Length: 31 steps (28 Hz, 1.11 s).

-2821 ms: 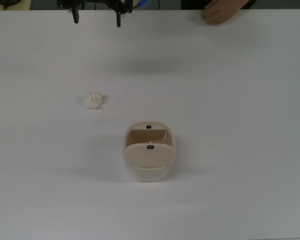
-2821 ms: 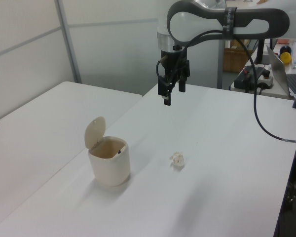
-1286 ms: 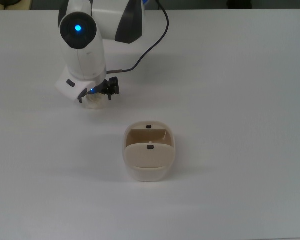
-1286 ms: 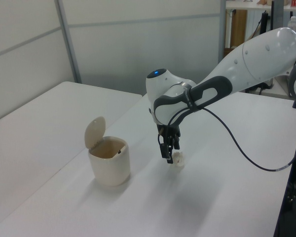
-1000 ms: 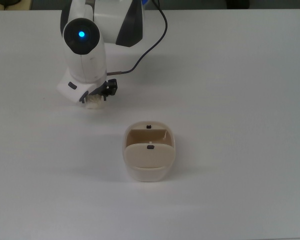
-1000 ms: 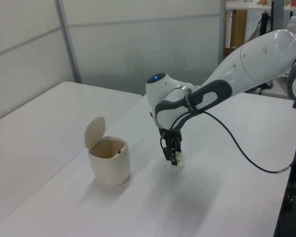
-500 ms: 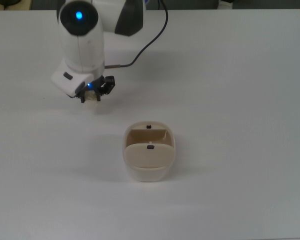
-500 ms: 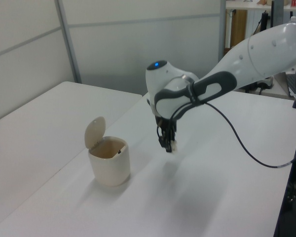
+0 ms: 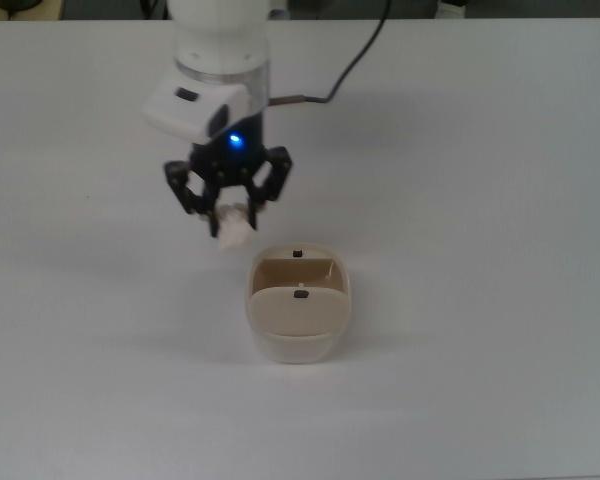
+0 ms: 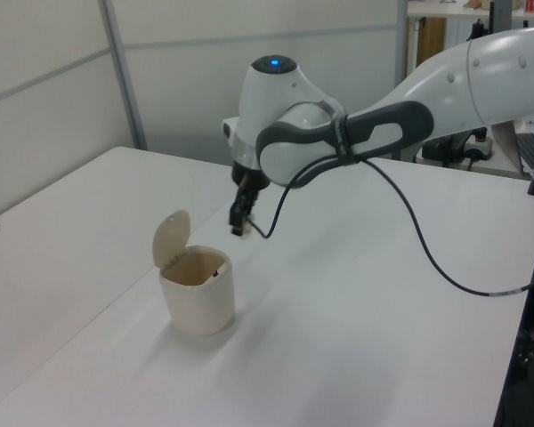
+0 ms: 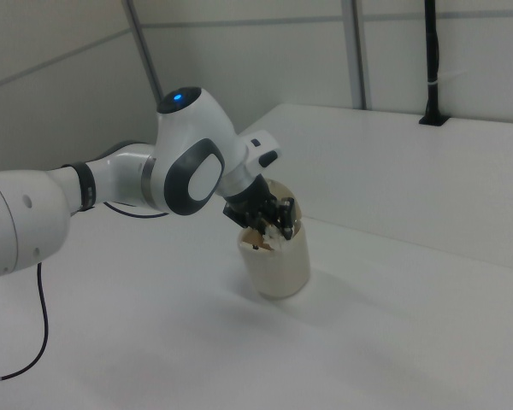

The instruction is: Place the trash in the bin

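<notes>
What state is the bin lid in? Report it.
Open. The bin has its lid tilted up in the left view, and the top view shows its interior.

This looks like a lab or office room. A big white robot arm (image 10: 445,84) works over a plain white table (image 10: 383,338). Gray wall panels (image 10: 205,80) stand behind it, and a desk with a laptop (image 10: 516,133) sits at the back.

We see the trash (image 9: 236,232) as crumpled, rough off-white paper, matt. The bin (image 9: 298,318) looks like smooth cream plastic with a soft sheen, its raised lid (image 10: 171,237) the same. The arm's shell (image 10: 289,107) is glossy white plastic with grey bands; the gripper (image 9: 227,215) is matt black. The table (image 9: 480,250) is smooth, matt white
</notes>
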Tool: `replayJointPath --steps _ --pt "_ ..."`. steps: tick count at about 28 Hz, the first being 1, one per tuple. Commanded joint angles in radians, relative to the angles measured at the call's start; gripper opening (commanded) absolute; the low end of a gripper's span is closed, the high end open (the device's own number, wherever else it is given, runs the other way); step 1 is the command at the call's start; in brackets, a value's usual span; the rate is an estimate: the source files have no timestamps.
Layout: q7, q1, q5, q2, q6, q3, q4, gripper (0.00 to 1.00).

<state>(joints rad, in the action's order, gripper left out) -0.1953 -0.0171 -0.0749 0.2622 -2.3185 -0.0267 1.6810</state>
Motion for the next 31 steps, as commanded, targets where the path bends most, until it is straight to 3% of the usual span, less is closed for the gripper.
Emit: replayJointPath --steps 1,5,7,8,10,15,27,31 --pt "-0.015 -0.044 0.021 0.069 -0.174 0.007 -0.003 0.47" --pt "0.013 -0.061 0.041 0.095 -0.243 0.007 -0.003 0.49" --pt "0.054 -0.072 0.046 0.107 -0.262 0.007 -0.003 0.82" --pt "0.068 -0.073 0.046 0.108 -0.262 0.007 -0.003 0.92" --pt "0.091 -0.073 0.046 0.103 -0.260 0.007 -0.003 1.00" --pt "0.111 -0.070 0.047 0.077 -0.233 0.007 -0.001 1.00" --pt "0.169 -0.060 0.044 -0.044 0.261 0.025 -0.001 1.00" --pt "0.171 -0.046 0.044 -0.093 0.356 0.036 -0.003 1.00"
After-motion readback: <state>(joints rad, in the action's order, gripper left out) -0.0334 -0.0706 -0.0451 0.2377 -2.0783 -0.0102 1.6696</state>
